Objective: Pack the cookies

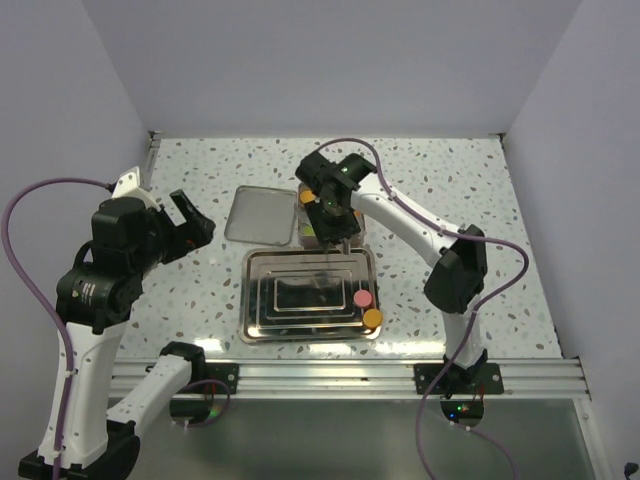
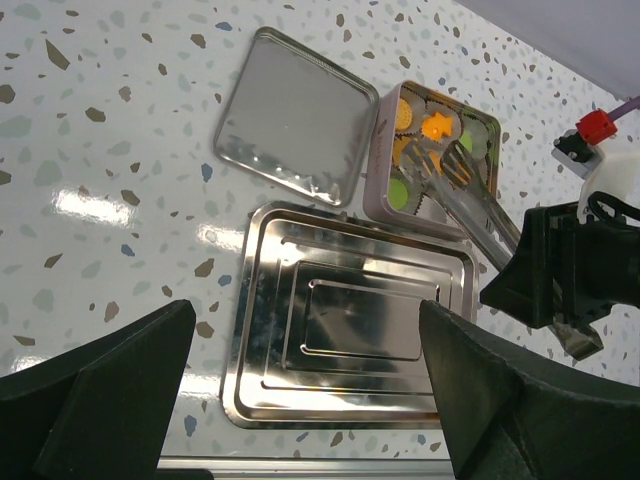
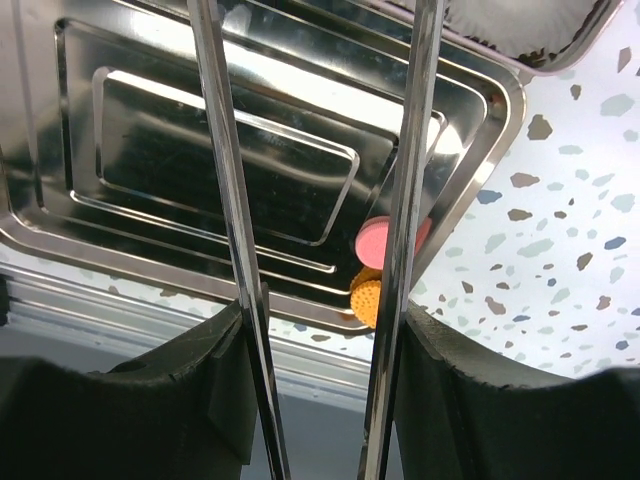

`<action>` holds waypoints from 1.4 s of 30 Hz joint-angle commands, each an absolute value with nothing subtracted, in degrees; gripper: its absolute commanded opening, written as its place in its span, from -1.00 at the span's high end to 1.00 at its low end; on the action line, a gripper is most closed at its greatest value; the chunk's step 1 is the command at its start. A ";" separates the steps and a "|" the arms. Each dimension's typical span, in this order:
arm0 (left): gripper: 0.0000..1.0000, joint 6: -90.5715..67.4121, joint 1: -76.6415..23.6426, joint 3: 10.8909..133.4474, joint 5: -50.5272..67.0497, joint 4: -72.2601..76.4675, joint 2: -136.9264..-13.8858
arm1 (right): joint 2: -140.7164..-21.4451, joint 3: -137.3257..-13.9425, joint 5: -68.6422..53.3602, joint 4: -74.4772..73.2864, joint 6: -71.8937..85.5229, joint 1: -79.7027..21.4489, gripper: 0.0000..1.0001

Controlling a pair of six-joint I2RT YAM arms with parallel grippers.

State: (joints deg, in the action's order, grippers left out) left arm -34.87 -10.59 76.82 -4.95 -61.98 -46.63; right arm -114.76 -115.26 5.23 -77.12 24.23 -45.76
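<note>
A pink cookie (image 1: pixel 362 298) and an orange cookie (image 1: pixel 372 318) lie at the near right corner of the steel tray (image 1: pixel 252 300). They also show in the right wrist view as the pink disc (image 3: pixel 378 240) and the orange disc (image 3: pixel 366 296). A small tin (image 2: pixel 378 150) behind the tray holds orange cookies, green cookies (image 2: pixel 398 190) and an orange flower cookie (image 2: pixel 437 125) in paper cups. My right gripper (image 1: pixel 334 212) is shut on metal tongs (image 2: pixel 470 205), whose tips reach into the tin. My left gripper (image 1: pixel 190 225) is open and empty, raised at the left.
The tin's flat lid (image 1: pixel 260 213) lies on the speckled table left of the tin. An aluminium rail (image 1: pixel 330 378) runs along the near edge. White walls close in the table at the back and sides.
</note>
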 commanded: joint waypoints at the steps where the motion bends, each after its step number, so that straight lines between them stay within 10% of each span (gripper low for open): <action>1: -1.00 -34.19 -10.81 77.52 -5.36 -61.79 -46.23 | -110.05 -116.82 7.12 -84.99 23.64 -44.56 -0.02; 22: -1.00 -34.54 -10.81 70.49 1.13 -53.71 -47.55 | -70.15 -70.33 -7.19 -80.42 31.28 -44.56 -0.01; 42: -1.00 -36.21 -10.81 67.59 2.46 -52.82 -46.23 | -69.16 -61.26 -10.46 -75.50 34.81 -49.22 0.00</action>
